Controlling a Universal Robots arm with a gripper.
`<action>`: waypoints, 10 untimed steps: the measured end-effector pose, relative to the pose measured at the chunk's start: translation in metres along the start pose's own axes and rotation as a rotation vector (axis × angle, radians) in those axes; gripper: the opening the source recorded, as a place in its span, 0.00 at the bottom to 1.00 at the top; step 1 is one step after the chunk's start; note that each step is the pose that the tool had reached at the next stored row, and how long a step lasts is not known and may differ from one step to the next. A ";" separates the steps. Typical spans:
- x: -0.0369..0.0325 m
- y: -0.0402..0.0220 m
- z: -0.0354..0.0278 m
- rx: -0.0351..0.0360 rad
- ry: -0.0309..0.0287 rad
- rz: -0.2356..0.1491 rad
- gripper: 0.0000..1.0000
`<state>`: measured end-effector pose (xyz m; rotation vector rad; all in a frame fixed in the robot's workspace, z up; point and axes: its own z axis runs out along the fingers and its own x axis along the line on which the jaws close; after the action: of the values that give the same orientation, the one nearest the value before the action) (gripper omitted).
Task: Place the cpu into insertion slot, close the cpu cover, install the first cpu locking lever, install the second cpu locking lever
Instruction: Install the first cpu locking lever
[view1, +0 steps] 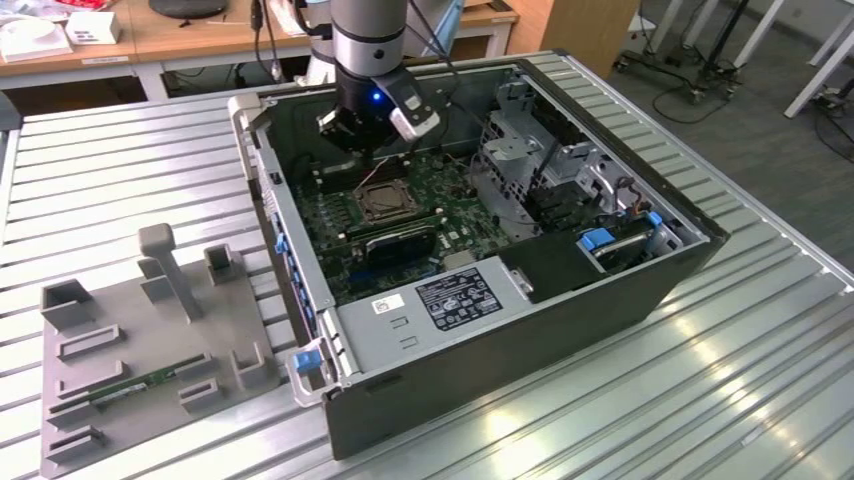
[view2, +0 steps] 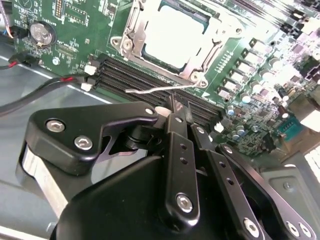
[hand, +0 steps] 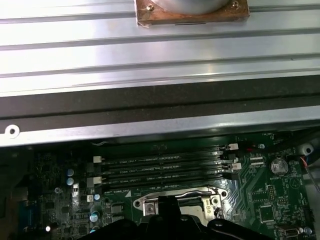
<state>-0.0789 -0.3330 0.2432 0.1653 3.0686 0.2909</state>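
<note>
Hovering with claw (view2: 175, 107) pinched narrow by the lever (view2: 150, 90); might slip off so thin and springy, gouging the board (view2: 75, 50).

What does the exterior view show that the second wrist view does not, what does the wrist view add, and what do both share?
Exterior view: the whole case on the slatted table, and a grey tray with a green memory stick.
Second wrist view: a coin battery, red and black cables, a thin lever rod, and the cpu.
Both: the hand near the cover.
</note>
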 end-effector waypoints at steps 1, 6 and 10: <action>-0.0004 0.0000 0.0009 0.0001 0.0000 0.000 0.11; -0.0028 -0.0002 0.0066 0.0002 0.0004 0.000 0.11; -0.0037 -0.0004 0.0095 -0.0042 0.0011 0.001 0.11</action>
<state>-0.0746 -0.3320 0.2339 0.1658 3.0688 0.2975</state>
